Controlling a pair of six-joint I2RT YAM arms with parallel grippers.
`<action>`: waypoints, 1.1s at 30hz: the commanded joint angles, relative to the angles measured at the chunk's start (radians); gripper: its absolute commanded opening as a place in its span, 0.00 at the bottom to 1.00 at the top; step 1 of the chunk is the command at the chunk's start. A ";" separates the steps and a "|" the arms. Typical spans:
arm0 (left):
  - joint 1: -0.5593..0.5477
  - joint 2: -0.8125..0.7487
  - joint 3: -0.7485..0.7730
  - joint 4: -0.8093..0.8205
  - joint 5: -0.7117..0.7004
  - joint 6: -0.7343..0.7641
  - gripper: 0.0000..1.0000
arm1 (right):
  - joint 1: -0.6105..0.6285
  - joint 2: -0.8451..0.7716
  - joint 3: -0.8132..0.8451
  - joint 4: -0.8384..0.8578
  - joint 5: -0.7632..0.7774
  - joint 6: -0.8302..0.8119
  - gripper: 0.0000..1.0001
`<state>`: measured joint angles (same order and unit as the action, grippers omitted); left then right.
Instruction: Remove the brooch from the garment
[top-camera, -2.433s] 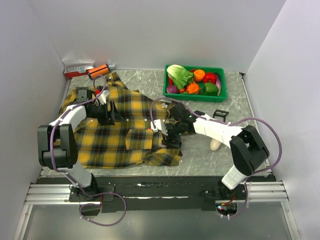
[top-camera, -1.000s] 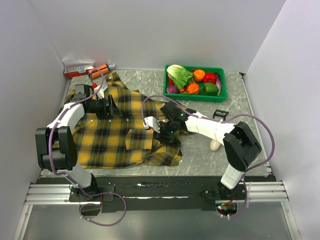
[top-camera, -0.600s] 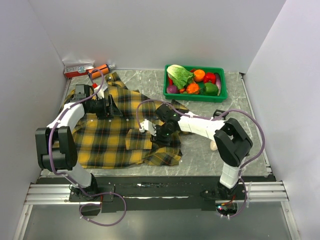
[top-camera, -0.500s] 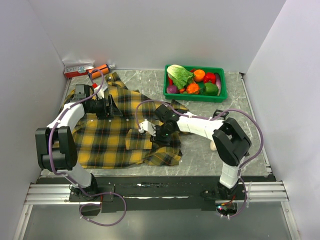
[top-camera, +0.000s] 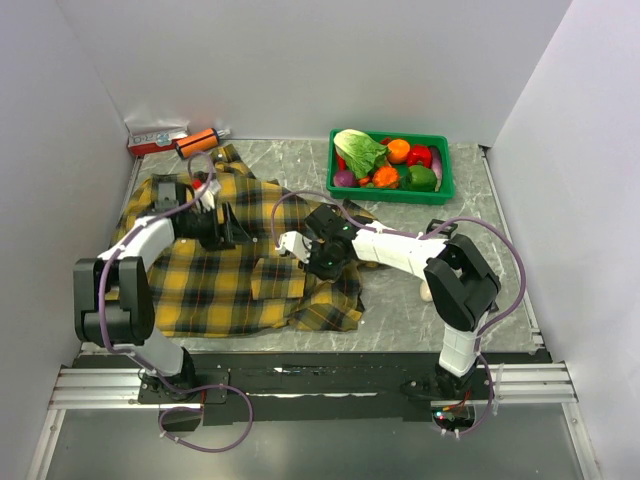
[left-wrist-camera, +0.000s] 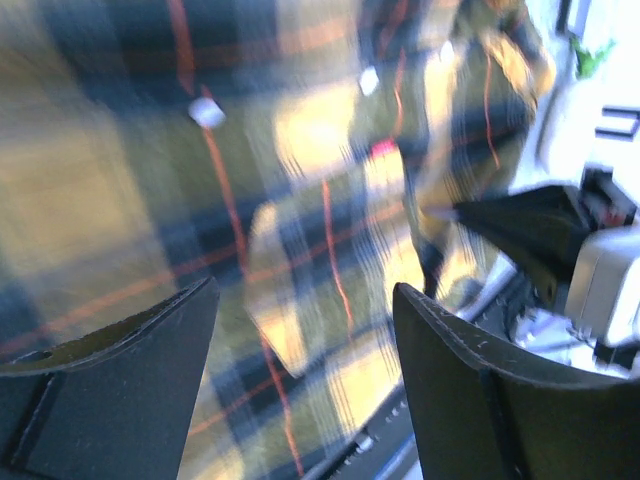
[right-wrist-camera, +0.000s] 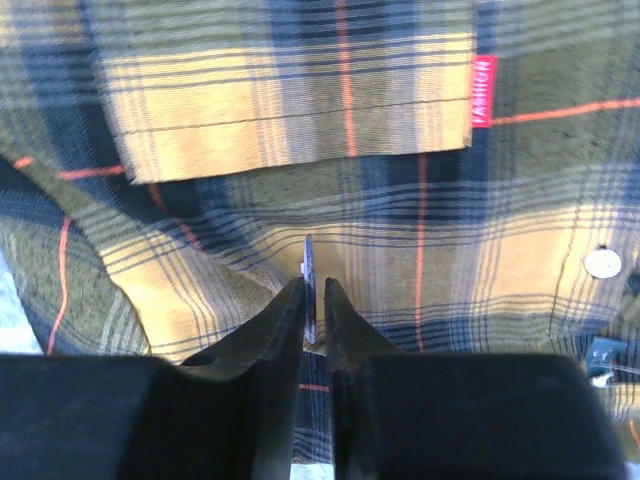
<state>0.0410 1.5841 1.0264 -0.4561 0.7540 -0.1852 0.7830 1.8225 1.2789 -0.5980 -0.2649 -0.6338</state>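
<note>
The one brooch (edge-on, a thin silvery sliver) sits pinched between the right gripper's two nearly closed fingers, just beside the one chest pocket of the single plaid garment. One white button lies near. The left gripper hovers over the cloth, spread wide, holding nothing.

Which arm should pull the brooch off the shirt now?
Right. The right gripper is pinched on a thin pale sliver standing off the shirt beside the pocket, apparently the brooch edge-on. The left gripper hangs open over plaid, its view blurred, showing buttons, the pocket and the right gripper.
</note>
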 joint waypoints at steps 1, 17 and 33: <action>-0.073 -0.094 -0.086 0.132 0.103 -0.092 0.76 | 0.004 0.003 0.037 0.056 0.076 0.121 0.13; -0.292 -0.036 -0.181 0.385 0.263 -0.097 0.67 | -0.189 -0.197 -0.228 0.440 -0.414 0.689 0.00; -0.408 0.209 -0.083 0.499 0.266 -0.160 0.61 | -0.332 -0.127 -0.354 0.762 -0.608 1.019 0.00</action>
<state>-0.3695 1.7592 0.8940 -0.0399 0.9901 -0.3237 0.4610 1.6947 0.9428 0.0254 -0.7876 0.2943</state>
